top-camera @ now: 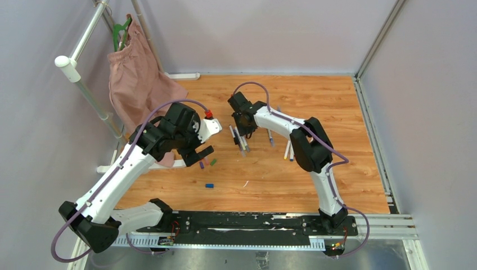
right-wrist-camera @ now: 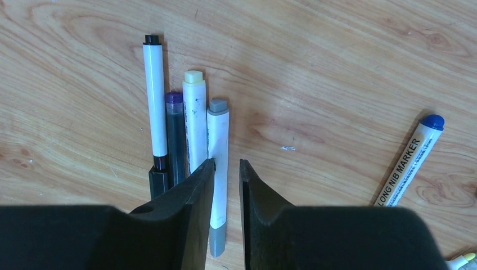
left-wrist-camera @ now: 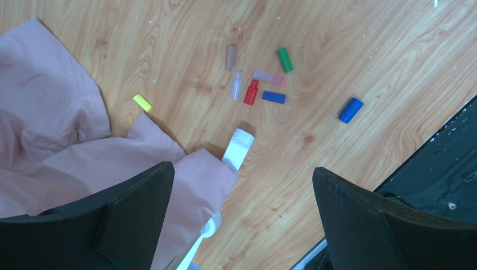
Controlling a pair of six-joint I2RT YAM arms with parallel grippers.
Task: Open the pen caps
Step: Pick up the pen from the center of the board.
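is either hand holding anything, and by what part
Nothing is held. The left hand gapes empty; the right hand straddles the grey-tipped pen loosely, not clamping it.

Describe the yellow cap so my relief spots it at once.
Find the pink cloth filling the left of the left wrist view. Just off its right edge lies the yellow cap, alone. It is the only yellow one, away from the cluster of caps further right.

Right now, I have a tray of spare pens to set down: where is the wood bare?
Bare: wood between the right arm and the side rail; the near band between the blue cap and the black base rail. Crowded: loose caps beside the pink cloth, pens under the right gripper.
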